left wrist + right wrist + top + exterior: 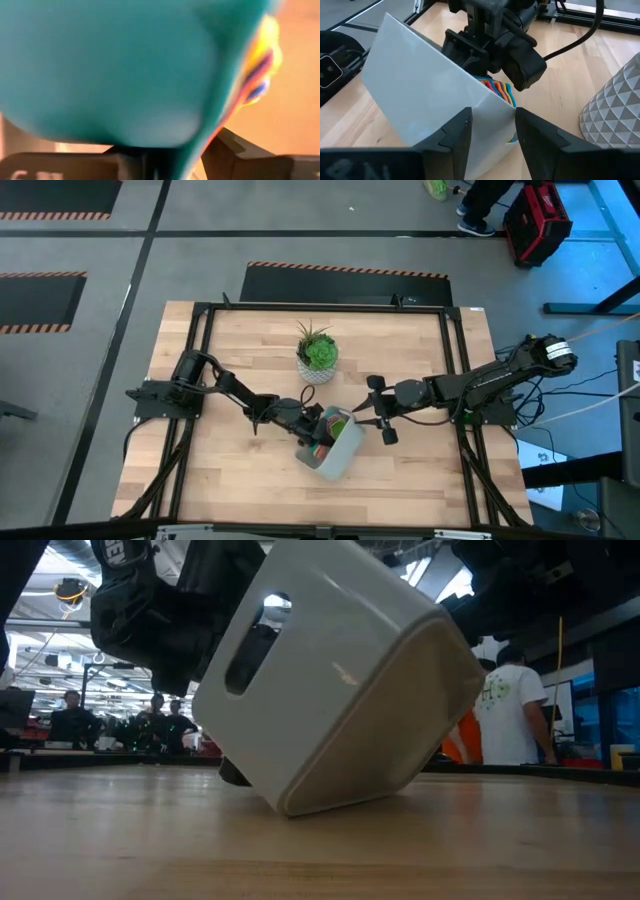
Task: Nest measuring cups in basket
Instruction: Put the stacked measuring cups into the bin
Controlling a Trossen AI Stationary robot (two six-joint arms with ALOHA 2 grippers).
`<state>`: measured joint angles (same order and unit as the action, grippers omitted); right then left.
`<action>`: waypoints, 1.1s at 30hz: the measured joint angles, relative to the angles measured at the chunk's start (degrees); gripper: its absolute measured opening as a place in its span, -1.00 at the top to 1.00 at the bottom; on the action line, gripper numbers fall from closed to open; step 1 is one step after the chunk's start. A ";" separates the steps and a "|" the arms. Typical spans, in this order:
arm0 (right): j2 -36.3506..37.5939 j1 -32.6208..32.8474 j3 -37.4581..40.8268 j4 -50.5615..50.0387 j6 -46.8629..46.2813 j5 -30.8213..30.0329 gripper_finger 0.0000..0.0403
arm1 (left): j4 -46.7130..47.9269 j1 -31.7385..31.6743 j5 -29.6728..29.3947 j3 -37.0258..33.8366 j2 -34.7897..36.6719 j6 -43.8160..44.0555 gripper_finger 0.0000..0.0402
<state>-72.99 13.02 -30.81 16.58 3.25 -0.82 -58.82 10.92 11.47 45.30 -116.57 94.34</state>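
- Now the pale grey-blue plastic basket (430, 95) is tipped up, the right gripper (492, 131) part open beside it.
- The stacked bright plastic measuring cups (500, 89) are probably light and slippery.
- Whether the left gripper (300, 420) pinches them cannot be told.

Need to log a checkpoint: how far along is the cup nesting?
Mostly done: the cups sit stacked inside the basket. In hand: the right gripper holds nothing, part open beside the basket tilted on one edge, while the left gripper reaches into the stack. Left: set the basket flat.
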 joint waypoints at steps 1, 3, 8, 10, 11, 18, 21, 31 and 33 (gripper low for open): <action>0.02 0.00 0.00 0.00 0.00 0.00 0.22 | -0.11 0.00 -0.01 0.00 0.02 -0.04 0.44; 0.02 0.00 -0.02 -0.18 0.00 0.02 0.22 | -0.17 0.00 -0.01 0.04 0.06 -0.17 0.49; 0.02 0.02 -0.04 -1.55 0.00 0.54 0.22 | -0.02 0.00 0.03 0.06 0.09 -0.19 0.53; 0.00 0.07 -0.02 -1.94 0.04 0.94 0.22 | 0.46 -0.07 -0.31 0.04 0.06 -0.05 0.54; 0.00 0.08 -0.02 -1.87 0.07 0.96 0.22 | 0.46 -0.09 -0.43 0.05 0.06 0.00 0.54; 0.52 0.07 -0.02 -1.87 0.72 0.70 0.22 | -0.07 -0.09 -0.14 0.04 0.04 0.05 0.55; 2.09 0.07 -0.02 -1.93 1.86 0.64 0.22 | -0.11 -0.07 0.04 0.04 0.04 0.05 0.55; 6.03 0.04 -0.02 -4.27 1.80 0.46 0.22 | -1.90 -0.04 1.60 -0.02 -0.07 -0.17 0.55; 5.98 0.04 0.00 -5.64 1.73 0.46 0.22 | -2.31 -0.04 1.64 -0.02 -0.07 -0.19 0.55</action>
<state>-67.02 13.06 -30.81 10.94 4.98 -0.36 -61.13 10.87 13.11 45.28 -116.64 94.16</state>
